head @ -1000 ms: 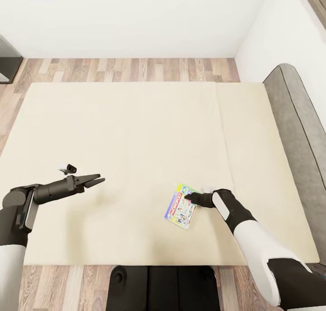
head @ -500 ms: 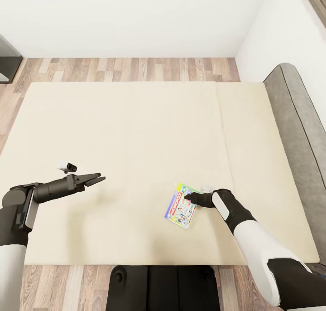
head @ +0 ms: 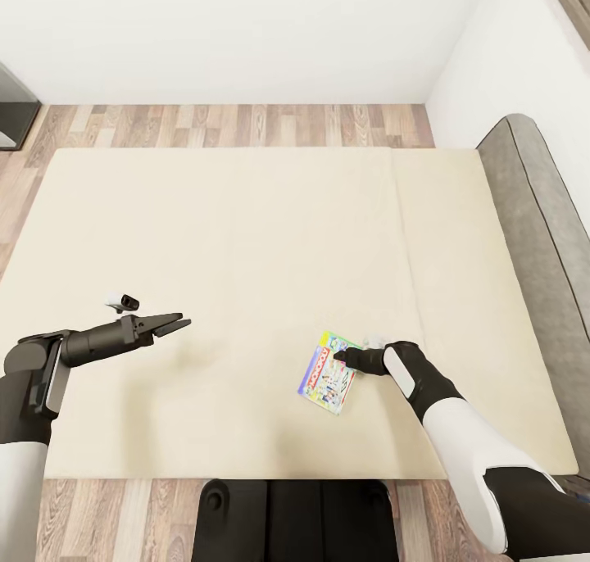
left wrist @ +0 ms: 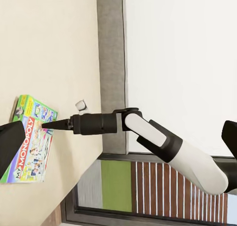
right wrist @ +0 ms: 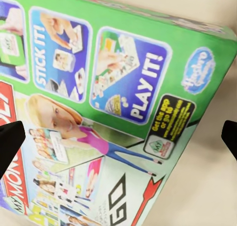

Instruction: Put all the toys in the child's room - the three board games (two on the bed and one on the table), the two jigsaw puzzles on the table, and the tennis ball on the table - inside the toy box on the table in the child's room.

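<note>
One board game [head: 326, 378], a white-and-green box with a red logo, lies flat on the beige mattress of the bed [head: 246, 234] near its front edge. My right gripper [head: 344, 355] is open and low over the box's right edge. In the right wrist view its dark fingertips [right wrist: 10, 142] stand wide apart on either side of the printed lid [right wrist: 108, 112]. I cannot tell whether they touch it. My left gripper [head: 176, 326] hovers open over bare mattress well left of the game. The left wrist view looks across at the game [left wrist: 29, 137] and the right gripper [left wrist: 47, 123].
The grey headboard [head: 541, 218] runs along the bed's right side against a white wall. Wood-plank floor [head: 246, 124] lies beyond the bed's far edge, with a dark piece of furniture [head: 12, 111] at the far left. My black base [head: 295, 513] stands at the bed's front edge.
</note>
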